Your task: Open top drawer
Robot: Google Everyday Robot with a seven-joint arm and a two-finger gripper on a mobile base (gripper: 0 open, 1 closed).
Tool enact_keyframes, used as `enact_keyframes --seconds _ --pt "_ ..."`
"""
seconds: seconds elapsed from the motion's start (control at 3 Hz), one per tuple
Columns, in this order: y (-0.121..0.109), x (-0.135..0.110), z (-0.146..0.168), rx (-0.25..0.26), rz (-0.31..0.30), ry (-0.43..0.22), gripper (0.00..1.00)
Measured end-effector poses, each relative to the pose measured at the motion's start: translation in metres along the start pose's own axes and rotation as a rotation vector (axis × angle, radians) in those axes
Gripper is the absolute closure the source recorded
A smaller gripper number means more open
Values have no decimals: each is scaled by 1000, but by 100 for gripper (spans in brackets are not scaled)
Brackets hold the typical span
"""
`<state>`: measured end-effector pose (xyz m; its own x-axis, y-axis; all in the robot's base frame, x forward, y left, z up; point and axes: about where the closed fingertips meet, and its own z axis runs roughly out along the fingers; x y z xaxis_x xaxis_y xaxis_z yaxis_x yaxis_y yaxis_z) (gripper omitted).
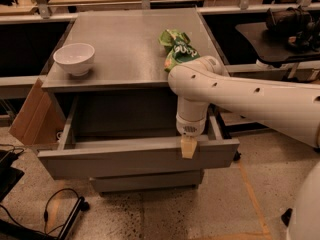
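The top drawer (135, 160) is a wide grey drawer, pulled well out of the cabinet, with its grey box interior showing and nothing visible in it. My gripper (189, 147) hangs from the white arm and points down at the drawer's front panel, right of centre. A tan fingertip (189, 148) rests over the top edge of the front panel. A lower grey drawer front (147, 181) shows beneath, closed.
On the cabinet top (125, 44) stand a white bowl (74, 58) at the left and a green chip bag (177, 49) at the right. A cardboard piece (30, 115) leans at the cabinet's left. Cables (55, 214) lie on the floor at front left.
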<state>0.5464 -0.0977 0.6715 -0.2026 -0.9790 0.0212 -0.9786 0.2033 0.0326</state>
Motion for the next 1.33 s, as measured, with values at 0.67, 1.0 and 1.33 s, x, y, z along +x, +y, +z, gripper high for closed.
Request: enact_keyframes --seconds 0.67,1.0,1.33 --pt "4 4 -6 -2 7 15 0" --pt "19 18 -46 28 44 42 2" --pt "26 28 -84 88 59 52 25"
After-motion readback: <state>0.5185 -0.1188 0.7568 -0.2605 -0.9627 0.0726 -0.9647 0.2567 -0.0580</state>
